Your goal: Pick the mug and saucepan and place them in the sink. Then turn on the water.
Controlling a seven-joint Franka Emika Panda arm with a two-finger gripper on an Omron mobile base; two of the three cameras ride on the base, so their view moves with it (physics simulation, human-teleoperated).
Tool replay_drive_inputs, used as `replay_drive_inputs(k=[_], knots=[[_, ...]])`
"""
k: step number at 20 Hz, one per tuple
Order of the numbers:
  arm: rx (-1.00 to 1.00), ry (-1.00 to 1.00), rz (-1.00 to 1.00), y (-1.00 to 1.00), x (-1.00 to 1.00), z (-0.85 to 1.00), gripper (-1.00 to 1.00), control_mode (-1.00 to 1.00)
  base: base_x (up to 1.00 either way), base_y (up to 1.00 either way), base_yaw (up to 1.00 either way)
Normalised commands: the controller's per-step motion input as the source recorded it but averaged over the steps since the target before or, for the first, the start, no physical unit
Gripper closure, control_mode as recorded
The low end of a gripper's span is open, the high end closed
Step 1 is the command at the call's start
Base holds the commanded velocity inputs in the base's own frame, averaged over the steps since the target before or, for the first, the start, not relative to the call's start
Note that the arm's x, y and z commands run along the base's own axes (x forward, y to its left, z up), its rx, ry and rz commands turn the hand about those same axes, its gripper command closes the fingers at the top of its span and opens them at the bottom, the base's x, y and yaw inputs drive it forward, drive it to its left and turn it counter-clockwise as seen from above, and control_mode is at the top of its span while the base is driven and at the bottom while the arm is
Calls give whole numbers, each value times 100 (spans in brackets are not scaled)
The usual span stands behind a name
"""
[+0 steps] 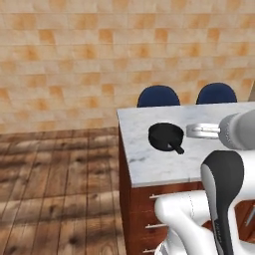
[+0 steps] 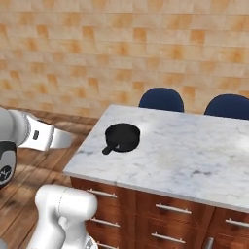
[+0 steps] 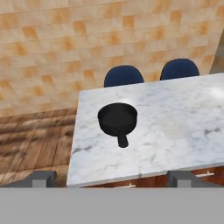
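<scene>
The saucepan (image 1: 164, 135) (image 2: 122, 136) (image 3: 117, 117) is round, shallow and all black. It sits on the white marble counter (image 3: 175, 122) near its left end, with its short handle pointing toward the front edge. My gripper (image 3: 113, 179) hangs back from that front edge, apart from the pan. It is open, its two fingertips (image 3: 41, 177) stand far apart, and nothing is between them. The mug, the sink and the water are out of view.
Two blue chairs (image 3: 124, 75) (image 3: 179, 69) stand behind the counter against a tan brick wall. Wooden drawers with metal handles (image 2: 170, 208) fill the counter's front. Open wood floor (image 1: 55, 189) lies to the left. My white arm (image 1: 224, 184) crosses the lower right of the left base view.
</scene>
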Motion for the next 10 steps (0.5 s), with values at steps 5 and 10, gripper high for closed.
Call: replay_drive_inputs(k=[5,10], knots=[[0,0,0,0,0,0,-100,100,45,-25,0],[0,0,0,0,0,0,-100,100,59,-2,0]])
